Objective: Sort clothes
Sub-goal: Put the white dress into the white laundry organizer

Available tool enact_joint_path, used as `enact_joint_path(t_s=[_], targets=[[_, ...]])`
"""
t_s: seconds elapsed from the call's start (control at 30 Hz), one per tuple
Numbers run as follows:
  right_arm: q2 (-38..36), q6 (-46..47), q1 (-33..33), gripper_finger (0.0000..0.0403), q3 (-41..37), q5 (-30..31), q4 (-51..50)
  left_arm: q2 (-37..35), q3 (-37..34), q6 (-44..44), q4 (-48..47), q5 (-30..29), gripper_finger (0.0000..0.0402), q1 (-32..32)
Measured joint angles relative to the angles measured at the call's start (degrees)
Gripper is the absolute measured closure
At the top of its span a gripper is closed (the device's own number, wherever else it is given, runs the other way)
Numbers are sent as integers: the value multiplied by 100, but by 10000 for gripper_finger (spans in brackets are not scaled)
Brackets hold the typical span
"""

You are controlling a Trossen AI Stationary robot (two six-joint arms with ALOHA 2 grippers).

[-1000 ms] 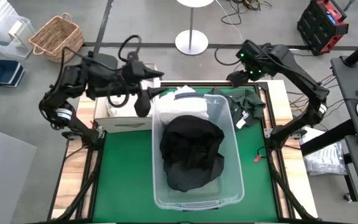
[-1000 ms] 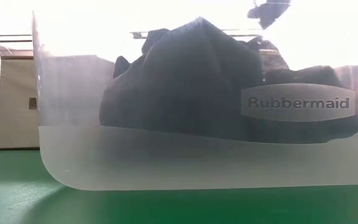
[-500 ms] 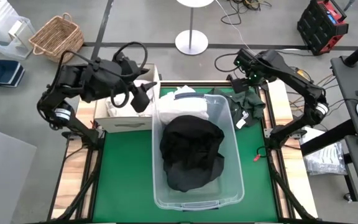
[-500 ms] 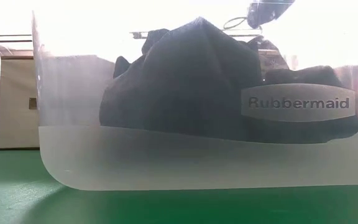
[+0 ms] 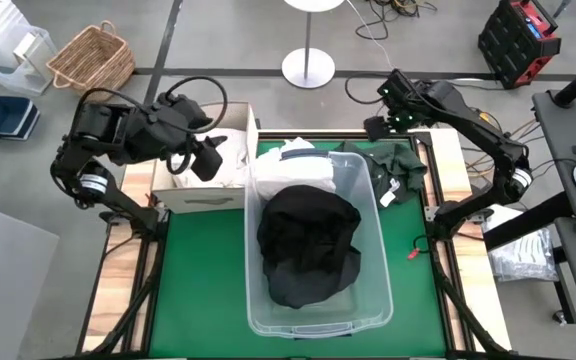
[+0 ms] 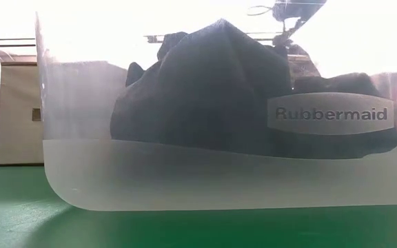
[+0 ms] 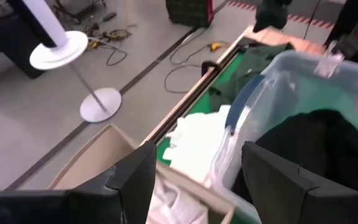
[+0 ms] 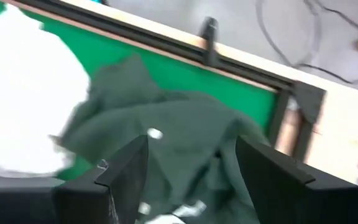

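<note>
Clear plastic tub [image 5: 368,215] fills table centre, walls upright; black garment [image 5: 308,245] heaped inside, peak near rim height. White garment [image 5: 303,165] piled outside tub's far end, on the mat. Cardboard box [image 5: 183,195] tight against tub's left wall at far-left corner, no gap between. Dark green garment [image 5: 400,165] covers far-right corner beside tub. Bare green mat [image 5: 203,280] along left edge, near-left corner and right edge: open passage.
</note>
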Motion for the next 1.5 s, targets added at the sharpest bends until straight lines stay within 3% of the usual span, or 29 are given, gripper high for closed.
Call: enact_joint_path(t_s=[0.4, 0.9, 1.17, 1.5], targets=[[0, -480, 0, 164, 2, -1009, 1245, 69, -11, 117, -39, -167, 189, 2], [-536, -760, 2, 190, 523, -1050, 1386, 24, -11, 372, -38, 467, 189, 2], [-1098, -979, 15, 235, 632, -1100, 1334, 30, -11, 483, -38, 436, 189, 9], [-1611, -1009, 17, 309, 496, -1122, 1217, 52, -234, 583, 37, -11, 190, 37]])
